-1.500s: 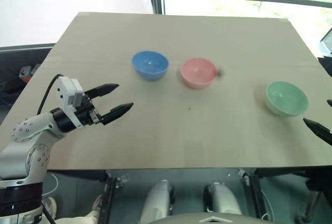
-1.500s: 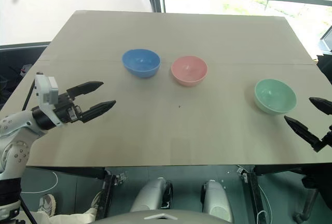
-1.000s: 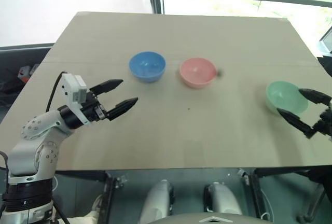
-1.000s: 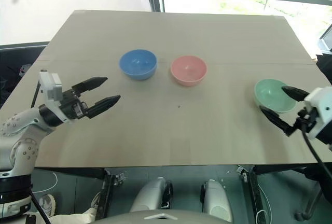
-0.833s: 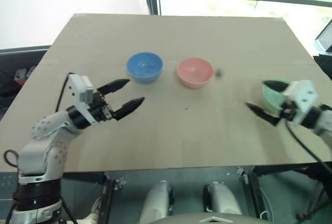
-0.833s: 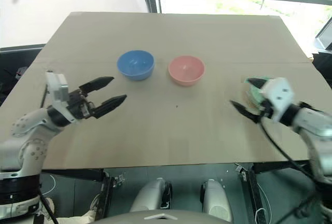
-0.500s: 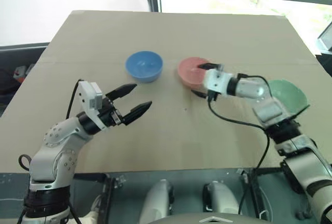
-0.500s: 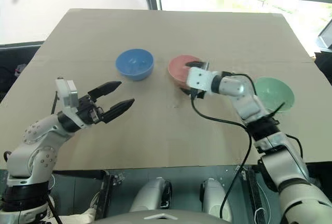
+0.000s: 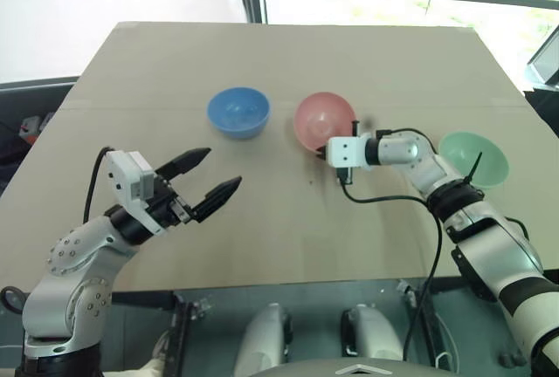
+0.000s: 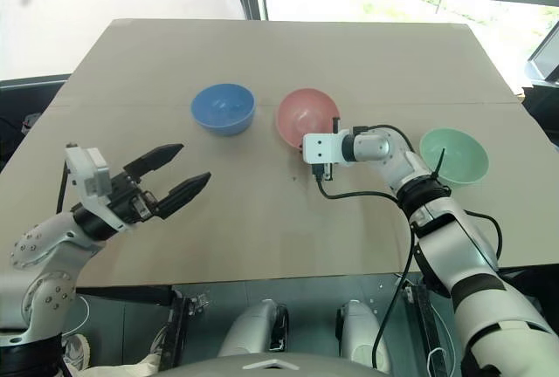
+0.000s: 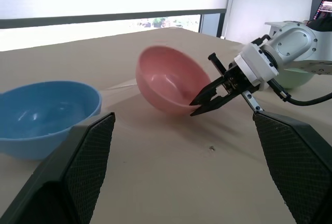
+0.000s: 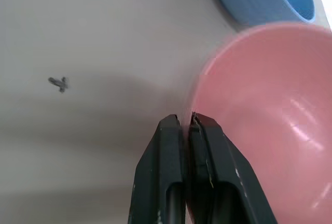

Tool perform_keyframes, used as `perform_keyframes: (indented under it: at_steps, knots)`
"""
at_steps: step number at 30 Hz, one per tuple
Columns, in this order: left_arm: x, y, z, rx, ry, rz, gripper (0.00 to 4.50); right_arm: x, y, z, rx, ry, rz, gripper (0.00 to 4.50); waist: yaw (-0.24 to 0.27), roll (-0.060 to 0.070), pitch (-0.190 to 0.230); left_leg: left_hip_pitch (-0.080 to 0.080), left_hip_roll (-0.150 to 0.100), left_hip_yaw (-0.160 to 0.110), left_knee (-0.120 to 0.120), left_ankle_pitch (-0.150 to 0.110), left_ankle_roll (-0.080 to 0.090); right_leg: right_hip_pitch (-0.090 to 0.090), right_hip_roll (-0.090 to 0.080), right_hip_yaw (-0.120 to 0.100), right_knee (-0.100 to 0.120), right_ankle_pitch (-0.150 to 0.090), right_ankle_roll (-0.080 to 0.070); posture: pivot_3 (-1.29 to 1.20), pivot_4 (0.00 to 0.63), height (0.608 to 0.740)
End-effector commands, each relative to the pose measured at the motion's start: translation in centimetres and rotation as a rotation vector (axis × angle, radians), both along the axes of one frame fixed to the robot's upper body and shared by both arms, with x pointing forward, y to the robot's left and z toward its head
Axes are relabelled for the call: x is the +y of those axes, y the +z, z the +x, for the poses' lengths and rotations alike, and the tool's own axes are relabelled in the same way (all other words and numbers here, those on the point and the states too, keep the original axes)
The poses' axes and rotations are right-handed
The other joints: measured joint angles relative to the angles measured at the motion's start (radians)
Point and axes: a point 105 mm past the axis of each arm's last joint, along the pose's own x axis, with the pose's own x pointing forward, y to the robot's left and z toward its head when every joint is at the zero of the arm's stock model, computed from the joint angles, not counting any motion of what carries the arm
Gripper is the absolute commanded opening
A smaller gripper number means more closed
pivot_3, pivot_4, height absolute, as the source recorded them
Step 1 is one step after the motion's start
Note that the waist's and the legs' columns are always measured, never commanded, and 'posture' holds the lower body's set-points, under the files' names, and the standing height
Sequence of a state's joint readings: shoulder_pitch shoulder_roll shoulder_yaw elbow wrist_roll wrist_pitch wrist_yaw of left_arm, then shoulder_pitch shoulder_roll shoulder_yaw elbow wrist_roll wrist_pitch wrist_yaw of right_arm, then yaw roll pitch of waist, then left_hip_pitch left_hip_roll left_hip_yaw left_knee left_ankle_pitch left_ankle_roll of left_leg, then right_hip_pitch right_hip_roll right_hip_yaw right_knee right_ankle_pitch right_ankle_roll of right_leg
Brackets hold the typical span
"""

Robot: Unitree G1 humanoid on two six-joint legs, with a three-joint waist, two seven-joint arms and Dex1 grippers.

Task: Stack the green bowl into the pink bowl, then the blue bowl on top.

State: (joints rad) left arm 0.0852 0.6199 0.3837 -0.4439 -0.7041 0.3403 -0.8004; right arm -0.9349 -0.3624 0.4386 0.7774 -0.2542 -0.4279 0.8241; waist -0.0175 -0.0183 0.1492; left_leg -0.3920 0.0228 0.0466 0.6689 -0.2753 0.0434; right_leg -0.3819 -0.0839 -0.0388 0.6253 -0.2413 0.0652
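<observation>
So the right end effector (image 12: 187, 123) is clamped on the near rim of the pink bowl (image 9: 323, 120), and that bowl is tipped up on edge, its mouth facing the robot instead of sitting flat on the counter (image 9: 262, 220). The left end effector (image 9: 210, 176) hangs with its fingers spread wide and nothing in them, on the near side of the blue bowl (image 9: 238, 113).

Using the pink bowl as the anchor: the blue bowl sits just beside it on the robot's left, not touching. The green bowl (image 9: 473, 158) sits well apart on the robot's right, beyond the right forearm.

My take is that the pink bowl is the base of the stack, so whatever this grip is for, the bowl should end up flat and open-side up before green goes in. I'd let it rock back down gently and avoid dragging it into the blue one next door. A thin rim pinch like that looks easy to slip.

The head views give the whole layout and all three bowls. The right wrist view is the one that actually shows the fingers pressed together over the pink rim. The left wrist view gives a side-on look that makes the tilt obvious, with the bowl's underside lifted off the counter.
</observation>
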Motion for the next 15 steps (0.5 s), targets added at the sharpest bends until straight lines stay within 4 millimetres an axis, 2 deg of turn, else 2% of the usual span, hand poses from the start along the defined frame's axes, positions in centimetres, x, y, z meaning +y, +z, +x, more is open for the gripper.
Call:
perform_keyframes:
  at_steps: [1,5,8,10,11,12,13,14,15]
  knots:
    - [0.0,1.0,-0.3,-0.041,-0.001,0.009,4.50,0.6,2.5,-3.1,0.076,0.105,0.103,0.02,0.004,0.000,0.000,-0.001,0.000,-0.001,0.000,0.000,0.000,0.000,0.000,0.000,0.000,0.000,0.000,0.00,0.150,0.740]
    - [0.0,0.8,0.1,-0.033,-0.002,0.004,4.50,0.1,1.1,-7.9,0.208,0.168,0.055,0.02,0.011,0.000,0.000,-0.006,0.000,-0.005,-0.001,-0.002,0.003,-0.001,-0.002,-0.004,-0.001,0.000,0.000,0.00,0.150,0.740]
    - [-0.4,0.8,0.4,-0.031,-0.014,-0.001,4.50,-0.5,0.3,-9.2,0.272,0.128,0.030,0.02,0.009,0.000,0.000,-0.007,-0.001,-0.002,0.000,-0.003,0.004,-0.001,-0.003,-0.003,-0.002,0.000,0.001,0.00,0.150,0.740]
    - [-0.6,0.7,0.6,-0.029,-0.024,-0.002,4.50,-0.7,0.1,-9.2,0.303,0.083,0.040,0.72,0.006,-0.001,-0.001,-0.004,-0.001,-0.001,0.002,-0.003,0.004,0.000,-0.003,-0.003,-0.003,0.000,0.000,0.00,0.150,0.740]
    - [-0.7,0.7,0.8,-0.028,-0.031,0.002,4.50,-0.8,-0.1,-9.1,0.296,0.066,0.035,0.91,0.005,-0.001,-0.001,-0.003,-0.001,-0.001,0.002,-0.003,0.004,0.001,-0.003,-0.003,-0.003,0.000,0.000,0.00,0.150,0.740]
    - [-0.7,0.7,0.9,-0.028,-0.036,0.005,4.50,-0.9,-0.2,-9.1,0.290,0.056,0.030,1.40,0.005,-0.001,-0.001,-0.001,-0.001,-0.001,0.002,-0.003,0.004,0.002,-0.003,-0.003,-0.001,0.000,0.000,0.00,0.150,0.740]
    - [-0.9,0.7,1.0,-0.029,-0.046,0.004,4.50,-0.9,0.3,-8.8,0.269,0.034,0.063,1.76,0.006,-0.001,-0.001,0.000,-0.001,-0.001,0.002,-0.002,0.004,0.002,-0.003,-0.003,0.000,0.000,0.000,0.00,0.150,0.740]
    - [-1.0,0.8,1.1,-0.030,-0.052,0.003,4.50,-0.9,0.8,-8.7,0.256,0.018,0.088,2.32,0.006,-0.001,-0.001,0.001,-0.001,-0.001,0.002,-0.002,0.003,0.002,-0.002,-0.002,0.000,0.000,0.000,0.00,0.150,0.740]
    - [-1.2,0.9,1.1,-0.036,-0.068,0.002,4.50,-1.2,1.7,-8.6,0.247,-0.011,0.131,2.60,0.007,-0.001,-0.001,0.001,-0.001,-0.001,0.002,-0.002,0.003,0.002,-0.002,-0.002,0.000,0.000,0.000,0.00,0.150,0.740]
